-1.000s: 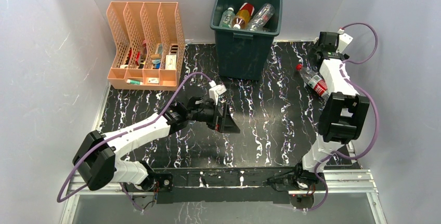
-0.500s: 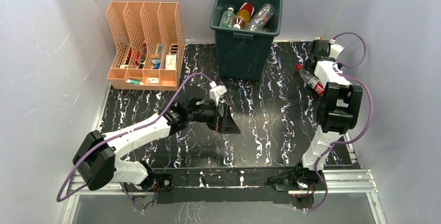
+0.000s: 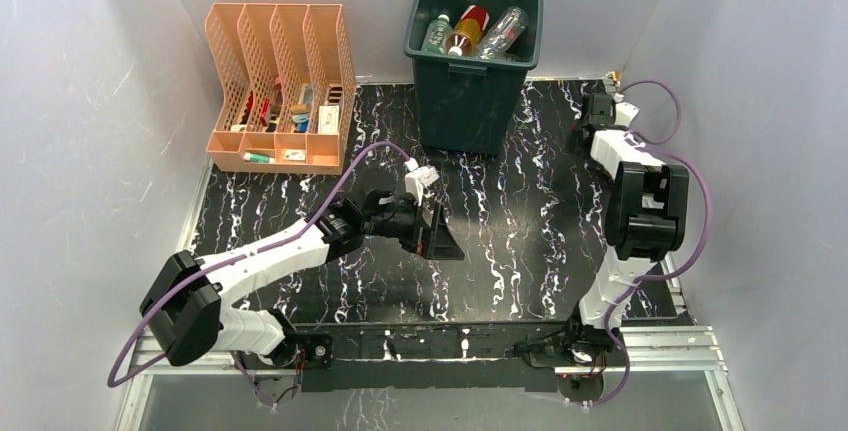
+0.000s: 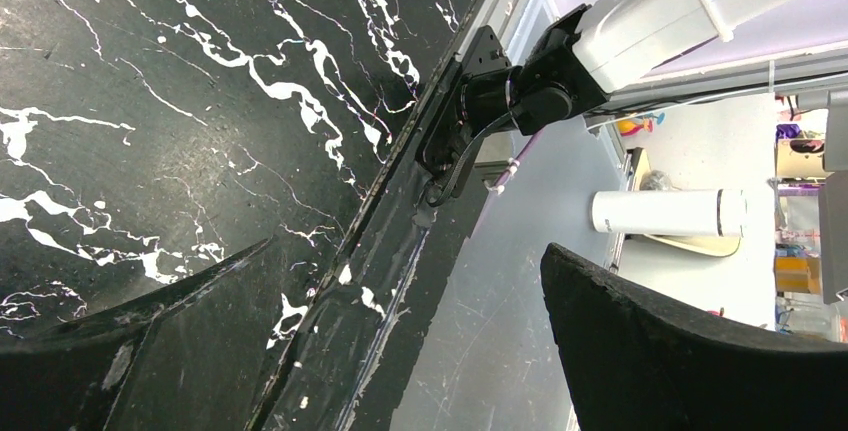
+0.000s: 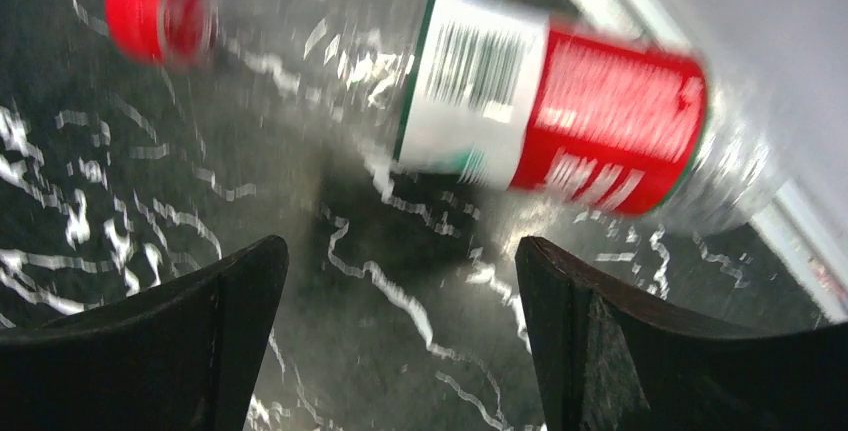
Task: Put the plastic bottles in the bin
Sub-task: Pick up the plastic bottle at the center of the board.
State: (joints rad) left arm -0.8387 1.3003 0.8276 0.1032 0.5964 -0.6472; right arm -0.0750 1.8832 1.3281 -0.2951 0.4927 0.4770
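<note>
A clear plastic bottle (image 5: 560, 111) with a red cap (image 5: 155, 16) and a red and white label lies on its side on the black marbled table, by the right edge rail. My right gripper (image 5: 400, 261) is open just short of it, its fingers (image 5: 640, 351) apart and empty. In the top view the right gripper (image 3: 590, 131) points down at the far right and hides that bottle. The dark green bin (image 3: 470, 101) stands at the back and holds three bottles (image 3: 467, 29). My left gripper (image 3: 445, 236) is open and empty over the middle of the table; the left wrist view (image 4: 410, 251) shows it too.
A peach slotted file organizer (image 3: 280, 86) with small items stands at the back left. Grey walls close in left, right and behind. The right arm's base (image 4: 520, 101) and the table's front rail show in the left wrist view.
My right wrist has swung in and down over the red-labelled bottle, which now is covered in the top view. The left arm has hardly moved.
</note>
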